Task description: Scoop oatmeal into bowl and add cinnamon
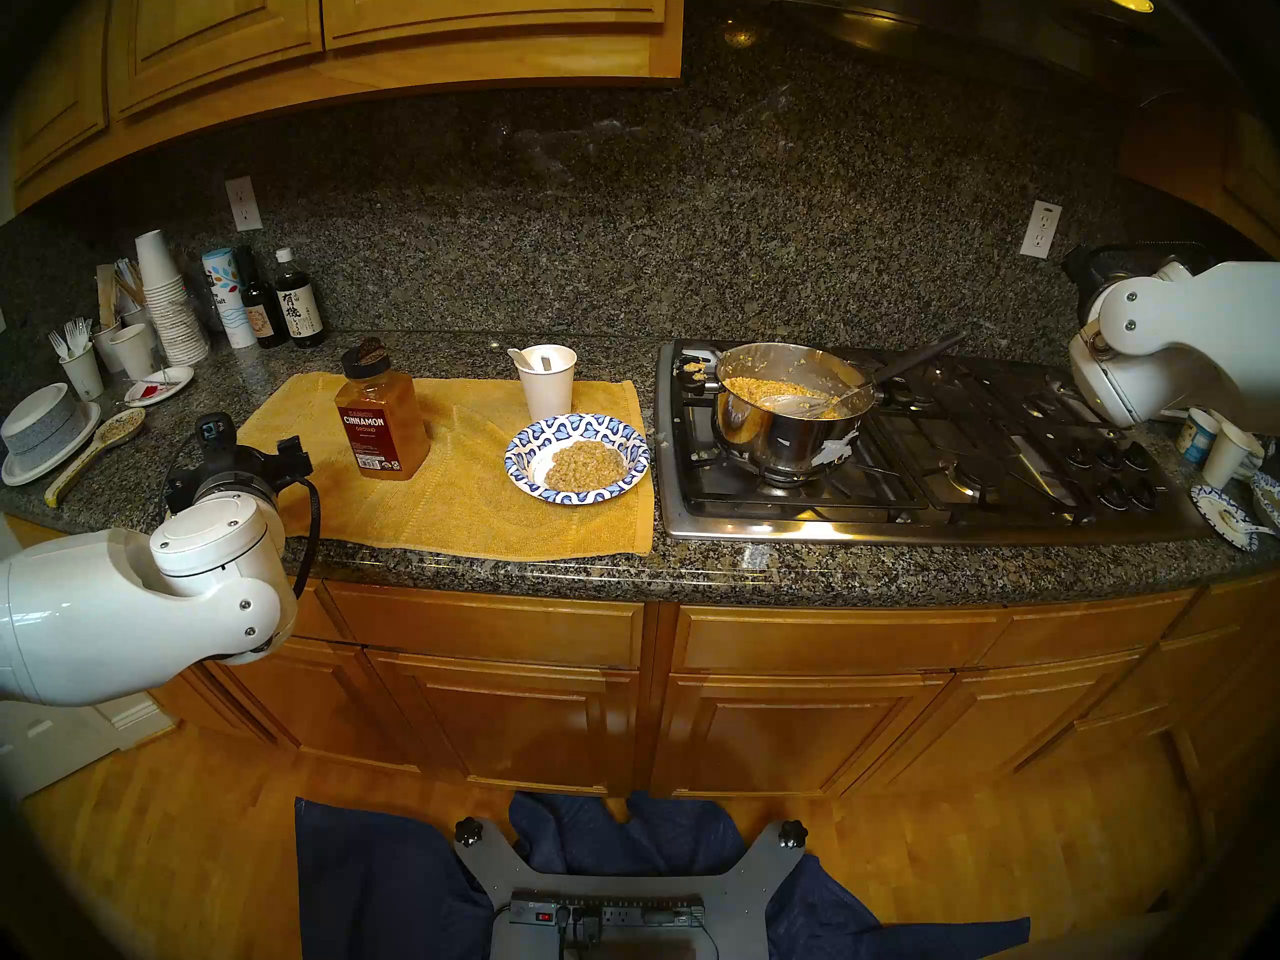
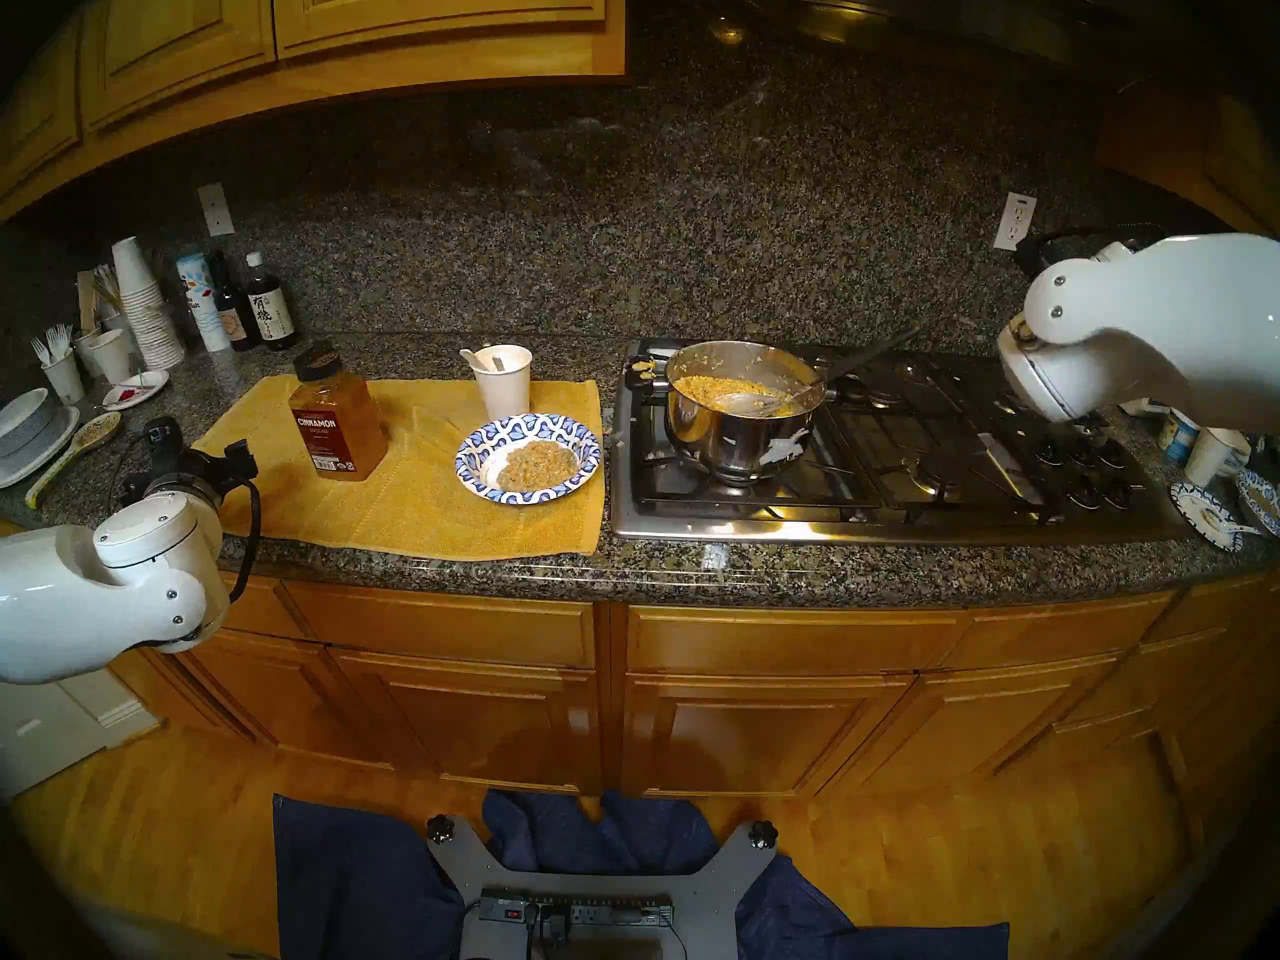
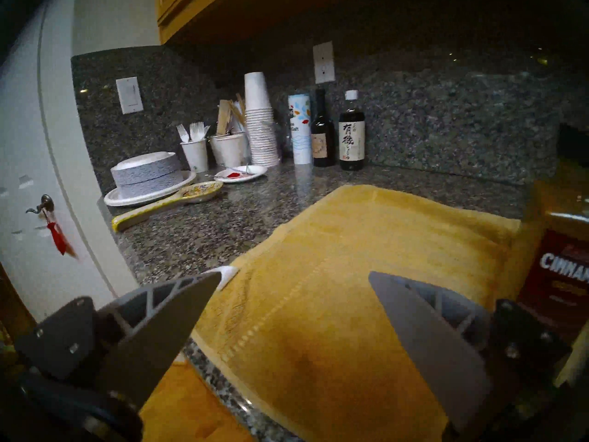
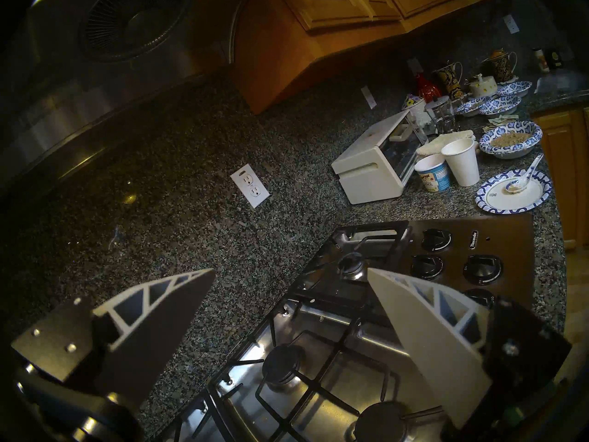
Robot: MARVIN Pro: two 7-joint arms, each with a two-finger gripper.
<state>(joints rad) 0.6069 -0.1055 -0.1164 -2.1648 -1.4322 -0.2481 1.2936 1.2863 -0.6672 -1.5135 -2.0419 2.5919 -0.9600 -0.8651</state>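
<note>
The bowl (image 1: 532,447), with its blue-and-white wavy rim, sits on a yellow towel and holds a heap of oatmeal (image 1: 585,465). More oatmeal (image 1: 769,387) lies in the steel pot (image 1: 776,435) on the cooktop, with a ladle (image 1: 796,403) resting in it. The cinnamon jar (image 1: 379,418) stands upright on the towel, left of the bowl, cap on. My left gripper (image 3: 294,274) is open and empty over the towel's left corner, with the jar (image 3: 561,272) to its right. My right gripper (image 4: 291,269) is open and empty above the cooktop's right burners.
A white paper cup (image 1: 548,380) with a spoon stands behind the bowl. Dark bottles (image 1: 299,307), stacked cups (image 1: 170,300) and a grey bowl stack (image 1: 41,425) crowd the far left. Cups, patterned plates (image 4: 513,195), another filled patterned bowl (image 4: 510,140) and a toaster oven (image 4: 373,167) sit right of the cooktop (image 1: 970,453).
</note>
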